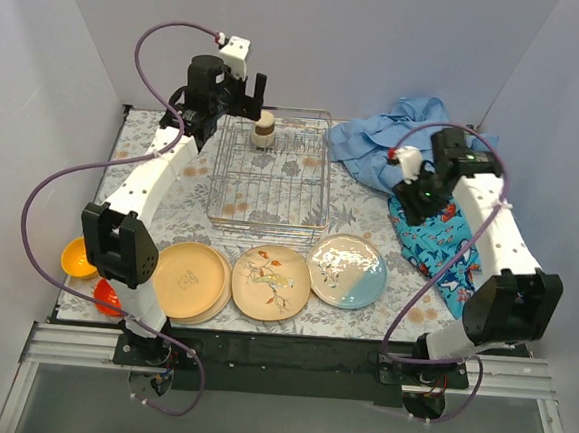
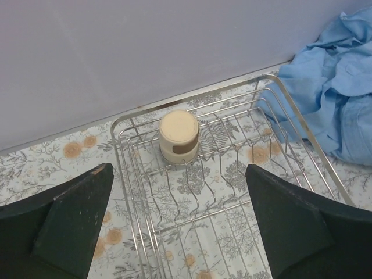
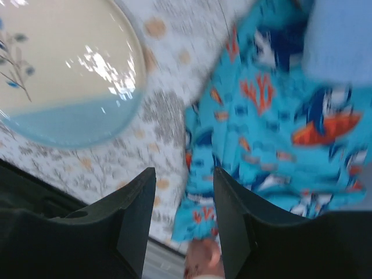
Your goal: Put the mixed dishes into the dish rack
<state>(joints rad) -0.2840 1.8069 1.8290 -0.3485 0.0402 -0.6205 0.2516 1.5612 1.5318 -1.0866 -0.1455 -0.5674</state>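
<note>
The dish rack, a silver wire basket, stands at the middle back of the table. One small cream cup sits upside down in its far left corner. My left gripper hovers above the rack just short of the cup, open wide and holding nothing. A yellow-tan plate, a floral plate and a cream-and-blue plate lie in a row at the front. Orange and red bowls sit at the front left. My right gripper is open over a patterned cloth, right of the cream-and-blue plate.
A light blue cloth is heaped at the back right, beside the rack, and the patterned blue cloth runs down the right side. A blurred pinkish thing shows low between my right fingers; I cannot tell what it is. Walls close in on three sides.
</note>
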